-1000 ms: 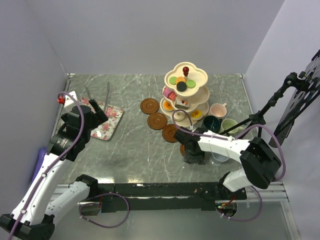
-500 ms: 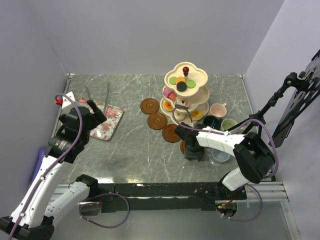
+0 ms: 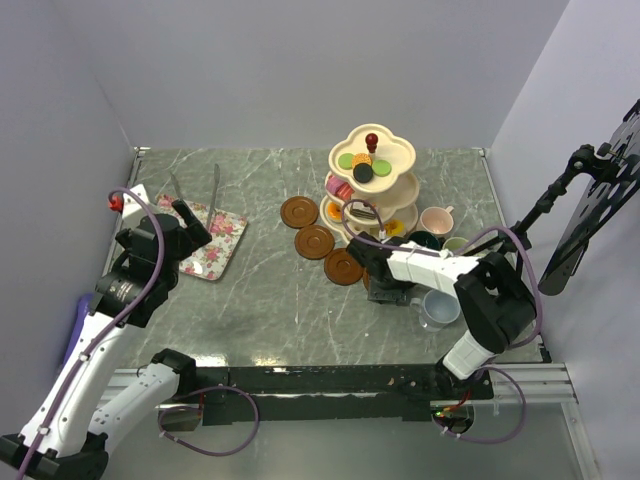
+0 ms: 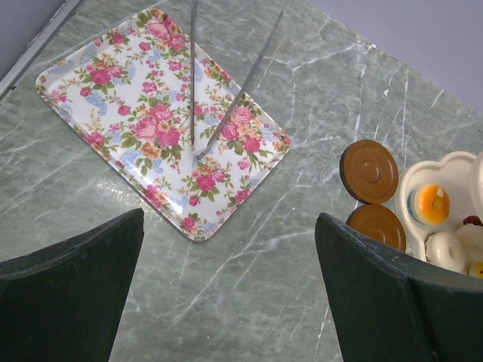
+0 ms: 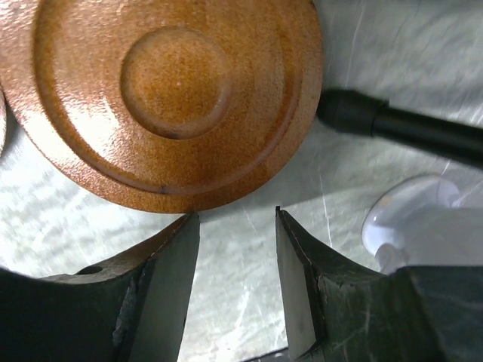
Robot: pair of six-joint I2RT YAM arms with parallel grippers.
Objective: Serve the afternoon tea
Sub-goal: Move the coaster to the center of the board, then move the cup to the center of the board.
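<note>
Cream three-tier stand (image 3: 393, 155) with red knob (image 3: 372, 138) upright at the far middle of the surface (image 3: 260, 300), small cakes (image 3: 362, 172) already on its tiers. Four brown saucers (image 3: 314, 241) strung in a slanting row just left of and in front of it, all bare; nearest saucer (image 5: 177, 90) just ahead of the right hand (image 5: 234, 222), rim short of the fingertips, not between them. Pink mug (image 3: 437, 220), dark green mug (image 3: 425, 242) and light green mug (image 3: 458, 245) bunched to the right of the stand, grey-blue mug (image 3: 440, 308) nearer the arms; none on a saucer. Judged early in the serving: stand dressed, mugs and saucers not yet paired or laid out. Right hand low over the surface, jaws partly apart with only bare marble in the gap, gripping nothing. Left hand (image 4: 230, 290) well apart on the other side, spread wide and empty above the floral tray (image 4: 113, 83), thin metal tongs (image 4: 240, 81) lying across it untouched. Hard to make out: nearest saucer almost covered by the right hand in the overhead view; dark green and light green mugs partly behind the right arm; cakes on the lower tiers shaded by the tiers above, count unknown; pale rounded shape at the right wrist view's edge cut off, probably the grey-blue mug; black rod (image 5: 400, 128) crossing there, not identifiable.
</note>
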